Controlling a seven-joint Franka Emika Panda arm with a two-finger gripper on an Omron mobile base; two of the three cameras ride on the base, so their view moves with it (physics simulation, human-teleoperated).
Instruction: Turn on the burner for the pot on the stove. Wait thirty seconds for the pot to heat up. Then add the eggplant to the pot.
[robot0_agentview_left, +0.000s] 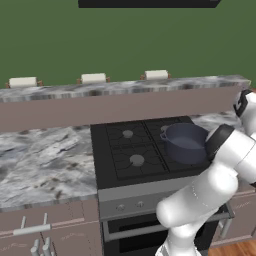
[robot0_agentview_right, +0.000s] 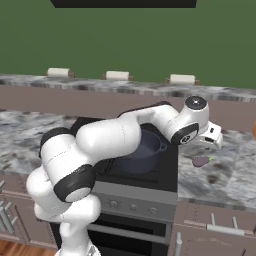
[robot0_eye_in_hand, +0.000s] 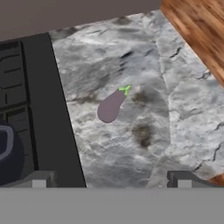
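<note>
The dark blue-grey pot (robot0_agentview_left: 186, 143) stands on the front right burner of the black stove (robot0_agentview_left: 131, 150); it also shows in the right base view as the pot (robot0_agentview_right: 142, 152) behind my arm, and at the left edge of the hand view as the pot (robot0_eye_in_hand: 8, 154). The small purple eggplant (robot0_eye_in_hand: 110, 106) with a green stem lies on the marble counter right of the stove, also seen as the eggplant (robot0_agentview_right: 200, 161). My gripper (robot0_eye_in_hand: 111, 179) hovers above the counter near the eggplant, open, with nothing between its fingers. The hand (robot0_agentview_right: 212, 135) hangs high above the eggplant.
Marble counter (robot0_agentview_left: 40, 160) stretches left of the stove, and more counter (robot0_agentview_right: 220, 175) lies to its right. Knobs (robot0_agentview_right: 132, 206) sit on the grey front panel. A raised ledge (robot0_agentview_left: 120, 102) runs behind the stove. Wooden floor (robot0_eye_in_hand: 197, 30) lies beyond the counter edge.
</note>
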